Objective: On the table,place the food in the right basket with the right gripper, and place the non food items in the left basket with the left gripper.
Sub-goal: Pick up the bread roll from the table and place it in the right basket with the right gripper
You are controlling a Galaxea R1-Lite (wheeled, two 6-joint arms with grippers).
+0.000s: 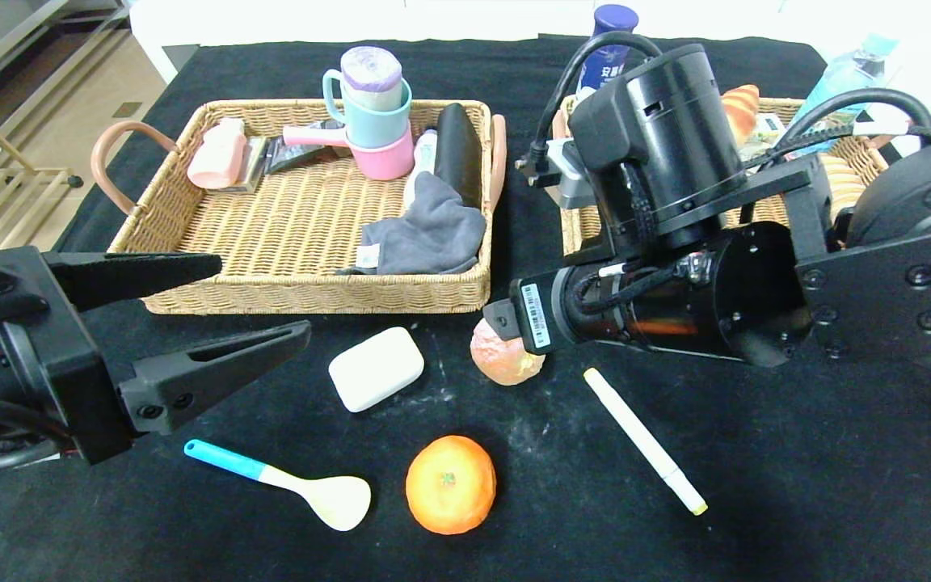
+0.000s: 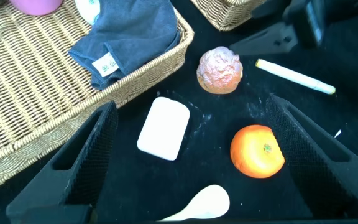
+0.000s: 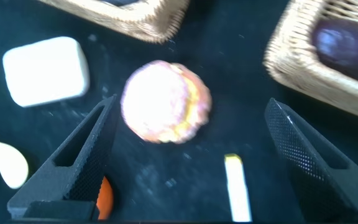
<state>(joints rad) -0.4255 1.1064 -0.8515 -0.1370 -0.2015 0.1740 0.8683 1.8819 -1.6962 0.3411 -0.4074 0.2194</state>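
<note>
Directly under the wide-open right gripper lies the pink pastry, untouched between its fingers.

We see matte black arms throughout. The left gripper has long tapered fingers with round screw holes near the base. The right arm is built of fat cylindrical housings, with looping black cables, a white barcode label, a grey connector block and bolts on its flat side plate. The right gripper's fingers carry cross-hatched textured pads.
</note>
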